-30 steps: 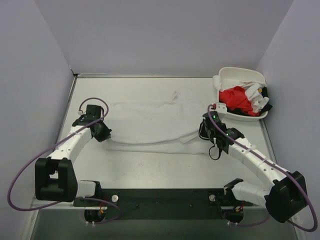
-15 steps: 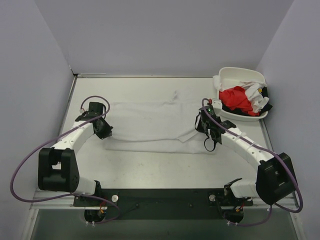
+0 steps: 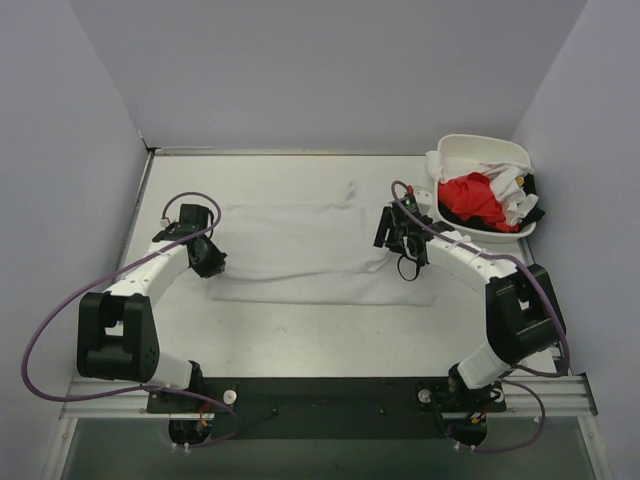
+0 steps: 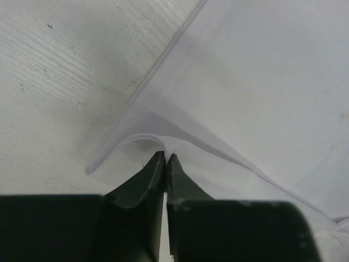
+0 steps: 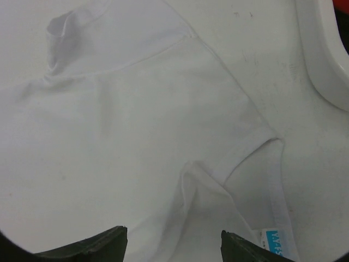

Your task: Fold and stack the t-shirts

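Tabletop (image 3: 300, 330): we logged white t-shirt (image 3: 300, 255) mid-fold, nine-o'clock edge clamped by left pincer (image 4: 165, 161); right pincer (image 5: 173, 240) gaped empty, probably gripping next.

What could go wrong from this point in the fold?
1. The left jaws are shut on just a thin edge of the white t-shirt; a pull could slip it free.
2. The right jaws stand open above a rumpled sleeve, so the fold may set unevenly.
3. The right arm is near the tub; a swing could nudge it.
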Robot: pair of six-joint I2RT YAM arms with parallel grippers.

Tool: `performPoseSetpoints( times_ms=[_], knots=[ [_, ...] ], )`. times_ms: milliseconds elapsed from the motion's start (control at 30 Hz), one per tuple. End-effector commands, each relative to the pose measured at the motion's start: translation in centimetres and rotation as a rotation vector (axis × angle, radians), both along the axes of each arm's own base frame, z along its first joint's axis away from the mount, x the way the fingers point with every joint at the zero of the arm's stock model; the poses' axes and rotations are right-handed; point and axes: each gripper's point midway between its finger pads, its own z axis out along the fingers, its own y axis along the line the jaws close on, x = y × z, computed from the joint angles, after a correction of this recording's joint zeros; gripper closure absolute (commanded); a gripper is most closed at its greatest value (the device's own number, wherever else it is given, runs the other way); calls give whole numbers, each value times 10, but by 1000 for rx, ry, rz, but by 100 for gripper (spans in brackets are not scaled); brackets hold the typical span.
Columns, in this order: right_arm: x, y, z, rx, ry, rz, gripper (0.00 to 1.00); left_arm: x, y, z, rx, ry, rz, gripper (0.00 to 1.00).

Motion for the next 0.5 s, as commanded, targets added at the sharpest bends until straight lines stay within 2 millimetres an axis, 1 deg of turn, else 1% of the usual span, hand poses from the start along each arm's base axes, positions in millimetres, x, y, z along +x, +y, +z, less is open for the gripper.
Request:
performPoseSetpoints(
  times_ms=[0, 33, 67, 100, 167, 200, 267, 300, 333, 367, 400, 433, 467],
  knots=[
    [20, 2, 7, -7, -24, 9, 24, 18, 0, 14, 11, -67, 9, 70],
    [22, 1, 8, -9, -27, 6, 14, 18, 0, 16, 13, -75, 7, 61],
    [25, 0, 11, -11, -39, 3, 11, 19, 0, 19, 15, -86, 8, 51],
    [29, 1, 19, -5, -66, 6, 9, 19, 3, 20, 27, -92, 14, 30],
    [31, 4, 31, 9, -91, 12, 7, 20, 3, 30, 31, -115, 17, 18],
    [29, 5, 43, 20, -113, 19, 6, 21, 6, 34, 45, -126, 25, 13],
    [23, 8, 54, 21, -126, 35, 5, 22, 7, 50, 52, -169, 27, 11],
    [15, 11, 61, 23, -123, 50, 4, 21, 6, 55, 45, -182, 21, 10],
    [10, 12, 64, 22, -119, 58, 4, 21, 5, 65, 40, -213, 14, 9],
    [5, 13, 64, 23, -108, 66, 4, 20, -1, 69, 29, -225, -4, 9],
    [-6, 19, 65, 35, -83, 100, 4, 16, -9, 74, 5, -236, -30, 9],
    [-11, 22, 65, 34, -69, 114, 4, 14, -16, 75, -8, -238, -51, 8],
    [-18, 25, 64, 22, -46, 129, 4, 10, -28, 76, -23, -238, -89, 9]
  ],
)
